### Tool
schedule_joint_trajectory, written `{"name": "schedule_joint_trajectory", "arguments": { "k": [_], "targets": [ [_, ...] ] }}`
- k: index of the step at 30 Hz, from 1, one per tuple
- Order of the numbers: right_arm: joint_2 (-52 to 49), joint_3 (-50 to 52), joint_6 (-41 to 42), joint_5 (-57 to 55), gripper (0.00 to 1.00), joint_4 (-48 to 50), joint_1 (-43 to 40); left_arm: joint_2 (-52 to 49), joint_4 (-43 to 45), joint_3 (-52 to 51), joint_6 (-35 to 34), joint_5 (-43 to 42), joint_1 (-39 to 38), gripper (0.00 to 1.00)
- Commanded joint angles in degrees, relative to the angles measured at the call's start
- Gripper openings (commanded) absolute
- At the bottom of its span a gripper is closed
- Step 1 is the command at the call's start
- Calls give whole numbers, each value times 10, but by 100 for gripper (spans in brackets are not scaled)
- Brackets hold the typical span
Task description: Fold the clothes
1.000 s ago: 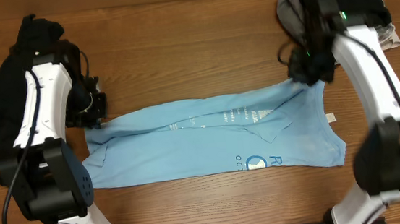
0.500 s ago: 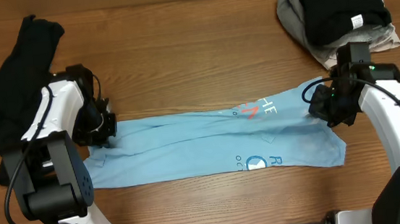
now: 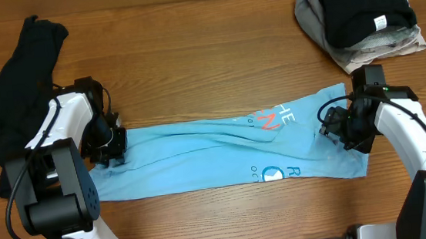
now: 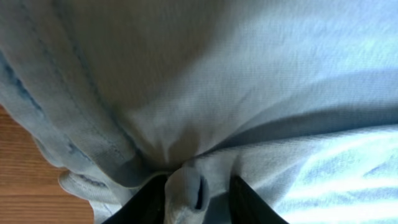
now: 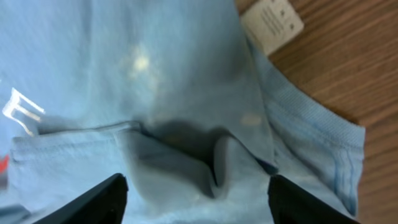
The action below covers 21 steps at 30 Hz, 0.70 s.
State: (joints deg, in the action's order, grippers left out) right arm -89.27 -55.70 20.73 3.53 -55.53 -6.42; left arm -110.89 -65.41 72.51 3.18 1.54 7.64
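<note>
lying flat across the middle of the desk (image 3: 191, 44), the light blue t-shirt (image 3: 201, 159) is folded into a long band, wrinkled along the top. readable print: white "he" with a red stroke beside it (image 3: 275, 118). lower down there is a round logo and an "r" (image 3: 276, 173), the rest of that line too small to read.

left gripper (image 3: 111, 148) sits on the shirt's left end. in the left wrist view its fingers (image 4: 149, 202) are parted a little, with a nub of blue cloth between them, loose on one side. only the fingertips show.

right gripper (image 3: 336, 128) is at the shirt's right end. in the right wrist view its fingers (image 5: 102, 199) are spread wide over a raised ridge of cloth, not touching it.

a white care tag (image 5: 272, 18) lies by the hem, its print unreadable.

a loose black garment (image 3: 16, 82) is at far left, partly hidden behind the left arm. top right, a folded black garment (image 3: 361, 2) lies on a grey garment (image 3: 314, 18). its small white label (image 3: 380, 22) is unreadable.
</note>
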Motion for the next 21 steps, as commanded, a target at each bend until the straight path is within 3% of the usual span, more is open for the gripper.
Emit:
{"name": "schedule_joint_trajectory", "arguments": {
  "k": [1, 8, 12, 21],
  "targets": [
    [-2, 1, 5, 6, 80, 16, -20, 0, -7, 18, 20, -10, 3, 36],
    [-2, 1, -17, 33, 86, 18, -50, 12, -26, 43, 46, -56, 4, 41],
    [-2, 1, -63, 78, 88, 18, -50, 12, -19, 43, 57, -57, 16, 55],
    [-2, 1, -77, 99, 92, 15, -49, 13, -5, 41, 102, -54, 70, 51]
  ]
}}
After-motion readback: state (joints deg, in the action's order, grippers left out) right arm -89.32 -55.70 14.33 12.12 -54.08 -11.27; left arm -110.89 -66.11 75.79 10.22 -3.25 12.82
